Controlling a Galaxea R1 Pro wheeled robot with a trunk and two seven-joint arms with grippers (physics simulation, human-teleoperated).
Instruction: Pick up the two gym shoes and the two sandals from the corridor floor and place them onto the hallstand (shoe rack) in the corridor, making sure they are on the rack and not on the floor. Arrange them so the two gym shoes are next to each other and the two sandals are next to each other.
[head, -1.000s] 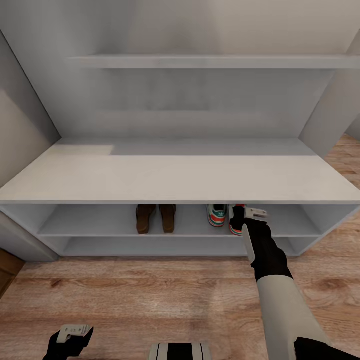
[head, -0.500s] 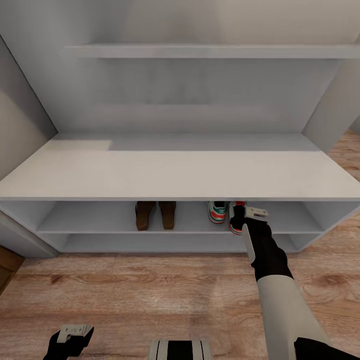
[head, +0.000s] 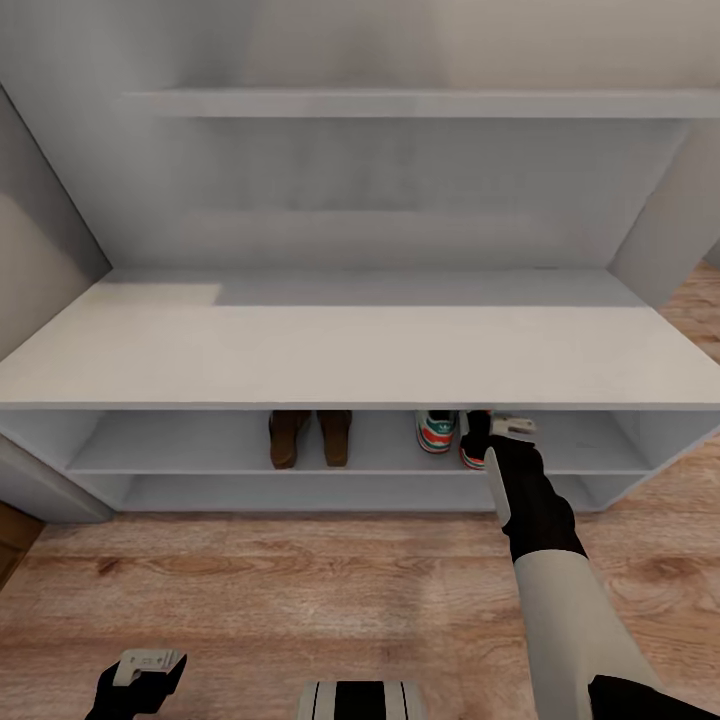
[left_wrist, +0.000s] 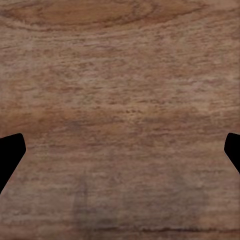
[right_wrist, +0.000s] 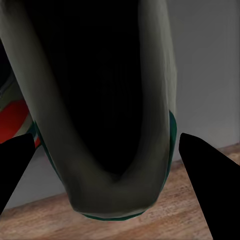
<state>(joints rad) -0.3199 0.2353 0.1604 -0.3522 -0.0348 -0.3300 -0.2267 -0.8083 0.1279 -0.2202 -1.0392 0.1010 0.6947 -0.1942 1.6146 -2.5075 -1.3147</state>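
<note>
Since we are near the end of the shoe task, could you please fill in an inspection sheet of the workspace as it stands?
Surface: hallstand bench top bare; wood floor in front.
Job's things: two sandals side by side on the upper shelf slot; left gym shoe beside them; right gym shoe at the shelf's front edge, heel opening facing the wrist camera.
Clutter: nothing seen.
Grippers: right gripper at the right gym shoe, fingers apart either side of the heel; left gripper low over the floor, open.
Cables: nothing seen.
Surroundings: wall shelf above.
</note>
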